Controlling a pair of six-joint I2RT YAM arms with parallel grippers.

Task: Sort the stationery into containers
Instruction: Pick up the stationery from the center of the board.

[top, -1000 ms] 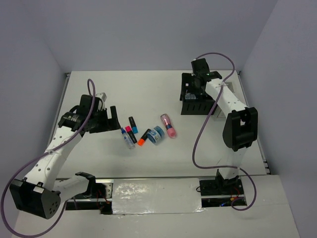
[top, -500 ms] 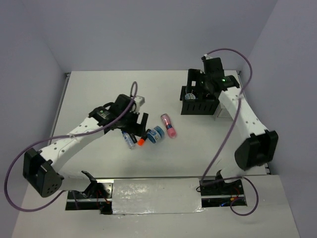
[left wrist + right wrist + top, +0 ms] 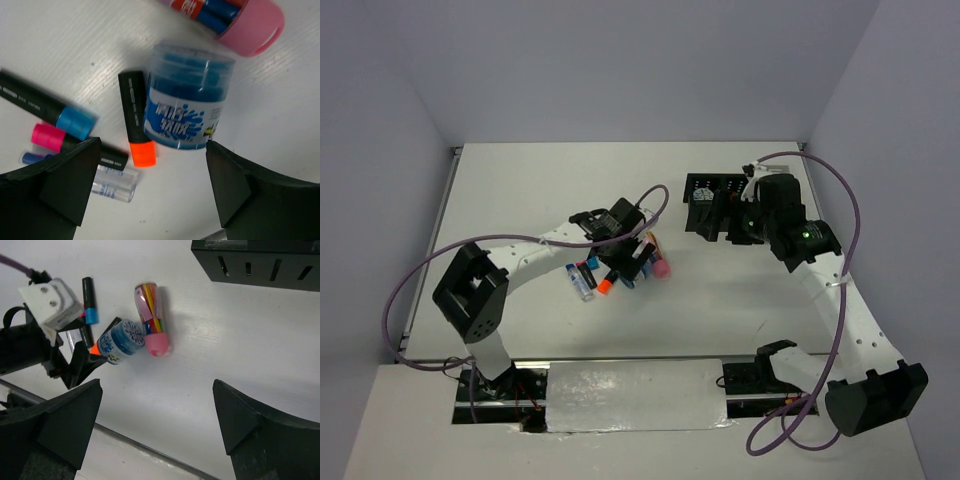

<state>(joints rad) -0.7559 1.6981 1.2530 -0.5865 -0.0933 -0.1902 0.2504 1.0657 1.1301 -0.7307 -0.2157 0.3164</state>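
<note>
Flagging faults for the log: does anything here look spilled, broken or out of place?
Nothing stands out. The blue tub, pink tube and markers lie loose in one cluster on the table, visible caps on, nothing spilled or broken.

Bright, even overhead light; soft short shadows on the matte white table (image 3: 520, 190); left wrist view slightly blurred; its dark claw fingers (image 3: 55, 190) out of focus.

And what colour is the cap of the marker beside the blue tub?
Orange cap, clearest in the left wrist view.
</note>
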